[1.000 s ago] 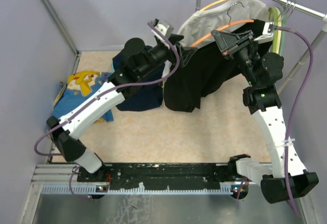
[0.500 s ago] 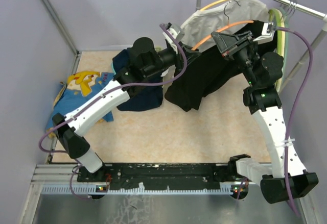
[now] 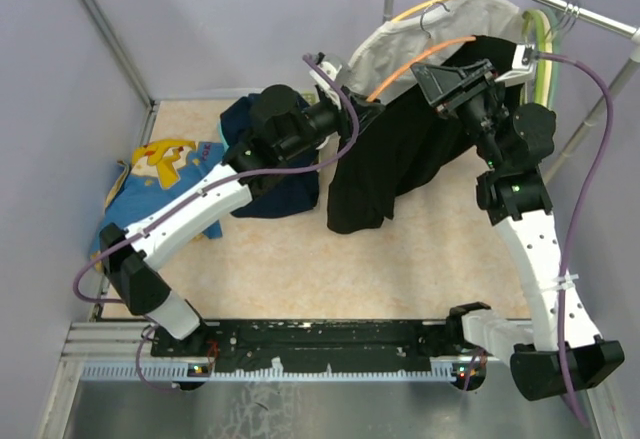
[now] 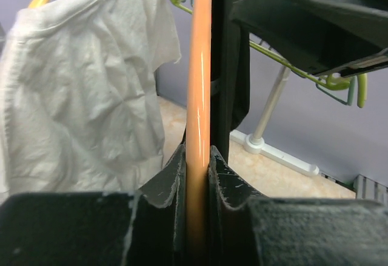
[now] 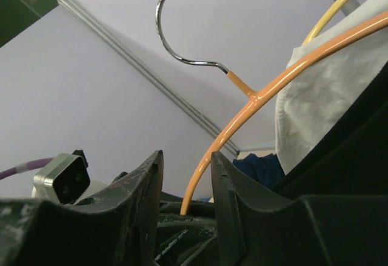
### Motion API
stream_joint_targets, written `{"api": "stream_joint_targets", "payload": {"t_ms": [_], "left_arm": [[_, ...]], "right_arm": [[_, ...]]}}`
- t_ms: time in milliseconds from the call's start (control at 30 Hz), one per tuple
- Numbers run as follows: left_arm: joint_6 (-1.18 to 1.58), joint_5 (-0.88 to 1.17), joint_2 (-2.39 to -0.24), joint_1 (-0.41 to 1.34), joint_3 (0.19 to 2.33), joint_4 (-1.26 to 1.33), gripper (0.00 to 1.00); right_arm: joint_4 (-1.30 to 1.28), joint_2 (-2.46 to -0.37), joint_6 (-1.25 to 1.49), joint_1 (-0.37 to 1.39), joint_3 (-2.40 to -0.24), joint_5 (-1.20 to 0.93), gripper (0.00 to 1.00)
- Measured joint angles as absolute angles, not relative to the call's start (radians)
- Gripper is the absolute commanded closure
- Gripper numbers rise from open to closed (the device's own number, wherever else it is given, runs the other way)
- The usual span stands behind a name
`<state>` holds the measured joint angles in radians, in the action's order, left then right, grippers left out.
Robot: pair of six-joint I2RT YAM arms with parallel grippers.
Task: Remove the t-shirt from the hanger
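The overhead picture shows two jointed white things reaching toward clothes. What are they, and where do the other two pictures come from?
Those are two robot arms bolted to the near edge of a table, each ending in a two-finger gripper. The overhead picture comes from a fixed camera above them. The other two come from cameras on the wrists, looking along their own fingers. The left gripper is pinched shut on an orange hanger carrying a black t-shirt. The right gripper has its fingers open beside the same hanger. A white t-shirt hangs nearby. On the table lie a navy garment and a blue garment with a yellow print.
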<state>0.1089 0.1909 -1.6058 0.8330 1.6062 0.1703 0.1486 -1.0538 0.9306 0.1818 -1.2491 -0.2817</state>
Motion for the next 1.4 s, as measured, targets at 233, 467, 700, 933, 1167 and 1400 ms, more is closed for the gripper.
{"api": "stream_joint_targets", "payload": {"t_ms": [233, 467, 700, 933, 1167, 1400], "left_arm": [[0.109, 0.150, -1.578, 0.826, 1.600, 0.159, 1.00], [0.108, 0.169, -1.514, 0.825, 1.600, 0.130, 1.00], [0.105, 0.212, -1.465, 0.825, 1.578, 0.105, 1.00], [0.082, 0.225, -1.403, 0.825, 1.527, 0.060, 1.00], [0.064, 0.218, -1.350, 0.824, 1.517, 0.036, 1.00], [0.064, 0.220, -1.346, 0.825, 1.517, 0.027, 1.00]], "right_arm": [[0.051, -1.004, 0.854, 0.182, -1.301, -0.221, 0.53], [-0.171, -1.002, 0.724, 0.182, -1.549, -0.080, 0.52], [-0.287, -1.042, 0.672, 0.182, -1.632, -0.010, 0.52], [-0.384, -1.102, 0.637, 0.182, -1.638, 0.054, 0.51], [-0.424, -1.102, 0.627, 0.182, -1.658, 0.081, 0.53], [-0.441, -1.114, 0.628, 0.182, -1.690, 0.067, 0.55]]}}
